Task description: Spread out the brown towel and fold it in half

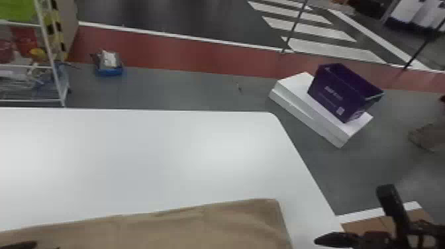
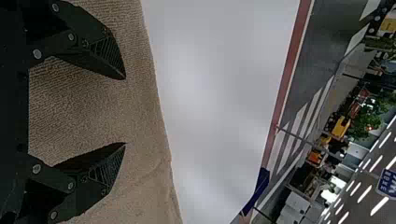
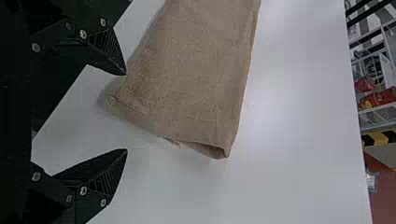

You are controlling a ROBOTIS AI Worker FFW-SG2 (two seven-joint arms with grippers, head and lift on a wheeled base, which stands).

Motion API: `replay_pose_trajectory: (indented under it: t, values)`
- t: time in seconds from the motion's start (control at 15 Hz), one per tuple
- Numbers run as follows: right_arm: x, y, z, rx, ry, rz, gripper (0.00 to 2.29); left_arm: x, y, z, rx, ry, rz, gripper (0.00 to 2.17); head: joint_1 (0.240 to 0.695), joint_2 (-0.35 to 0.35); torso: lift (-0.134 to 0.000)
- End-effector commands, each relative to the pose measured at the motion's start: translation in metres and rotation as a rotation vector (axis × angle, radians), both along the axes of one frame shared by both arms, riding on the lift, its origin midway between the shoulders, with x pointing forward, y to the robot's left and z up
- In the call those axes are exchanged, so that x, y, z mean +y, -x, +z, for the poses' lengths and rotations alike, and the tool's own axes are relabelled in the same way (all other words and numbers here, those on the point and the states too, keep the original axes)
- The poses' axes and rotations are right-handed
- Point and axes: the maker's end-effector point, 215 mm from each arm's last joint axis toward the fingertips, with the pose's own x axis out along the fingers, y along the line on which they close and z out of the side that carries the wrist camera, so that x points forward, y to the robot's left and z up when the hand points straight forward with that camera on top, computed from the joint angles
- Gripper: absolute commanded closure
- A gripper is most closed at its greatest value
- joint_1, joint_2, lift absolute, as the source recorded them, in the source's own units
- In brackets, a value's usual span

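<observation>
One brown towel [image 1: 198, 228] is laid along the near part of one white bench [image 1: 149, 159], its long axis running left to right, angled slightly away rightward. The left pincer [image 1: 20, 245] and right pincer [image 1: 340, 240], two in all, are held open, above the towel and near its right end respectively.

Beyond the tabletop [image 1: 132, 149], to the right: one purple bin [image 1: 334, 92], set on white slabs [image 1: 306, 116]. To the left: one white rack [image 1: 29, 100], red items [image 1: 26, 41] inside; near it, one blue tray [image 1: 111, 71]. Farther off: red floor band [image 1: 185, 49], white crossing stripes [image 1: 331, 49].
</observation>
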Motion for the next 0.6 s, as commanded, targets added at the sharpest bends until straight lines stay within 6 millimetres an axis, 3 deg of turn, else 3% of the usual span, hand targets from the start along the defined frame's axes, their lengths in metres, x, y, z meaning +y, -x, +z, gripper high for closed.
replay_pose_trajectory:
  t: [0.0,0.27,0.53]
  values:
    - [0.006,-0.005,-0.011,0.031,0.005,-0.021,0.35,0.004,-0.002,0.001,-0.015,-0.013,0.001,0.45,0.695,-0.35,-0.124]
    - [0.02,-0.035,-0.018,-0.135,0.068,0.03,0.34,0.012,-0.004,0.001,-0.047,-0.026,0.008,0.45,0.695,-0.348,-0.124]
    - [0.024,-0.053,-0.027,-0.293,0.158,0.089,0.34,0.017,-0.003,0.002,-0.053,-0.023,0.011,0.45,0.695,-0.295,-0.124]
